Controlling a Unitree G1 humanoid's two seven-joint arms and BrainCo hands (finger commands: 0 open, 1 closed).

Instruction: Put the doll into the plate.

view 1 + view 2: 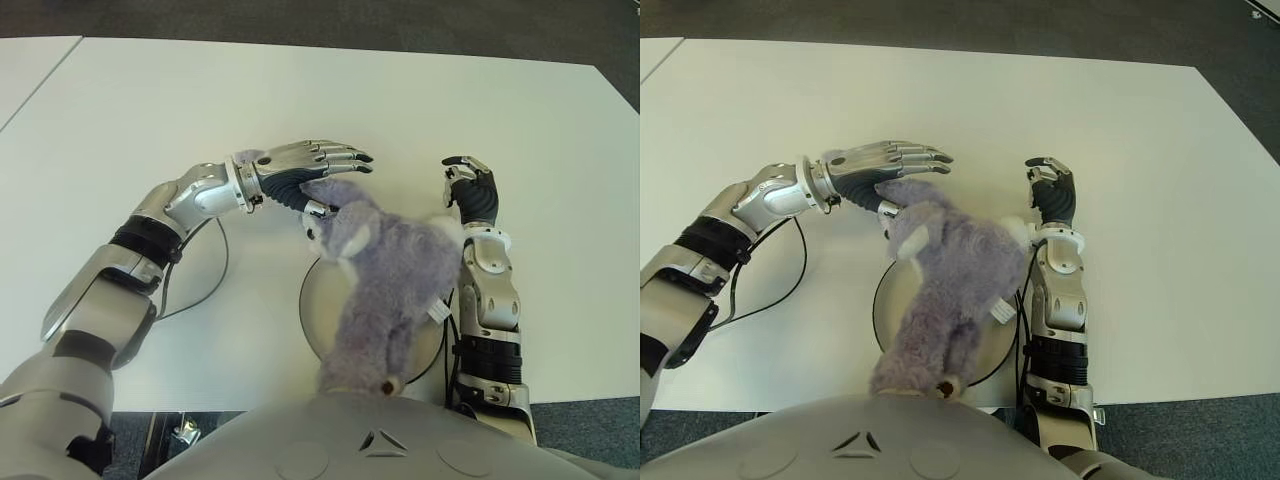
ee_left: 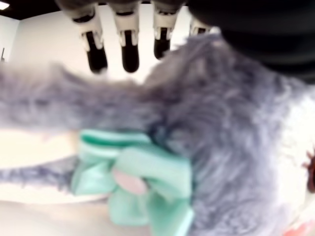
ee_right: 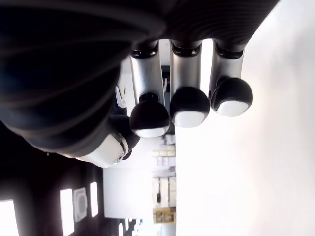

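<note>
A grey plush doll (image 1: 385,270) lies across the white round plate (image 1: 312,300) near the table's front edge. Its head points away from me and its legs hang over the plate's near rim. My left hand (image 1: 338,184) hovers at the doll's head with its fingers (image 2: 129,49) stretched out straight and its thumb beside the ear. The left wrist view shows the fur and a green bow (image 2: 142,182) close under the palm, with nothing gripped. My right hand (image 1: 468,185) stands to the right of the plate, fingers (image 3: 189,105) curled and holding nothing.
The white table (image 1: 200,90) stretches far beyond and to both sides of the plate. A black cable (image 1: 220,270) loops on the table by my left forearm. Dark floor lies past the far edge.
</note>
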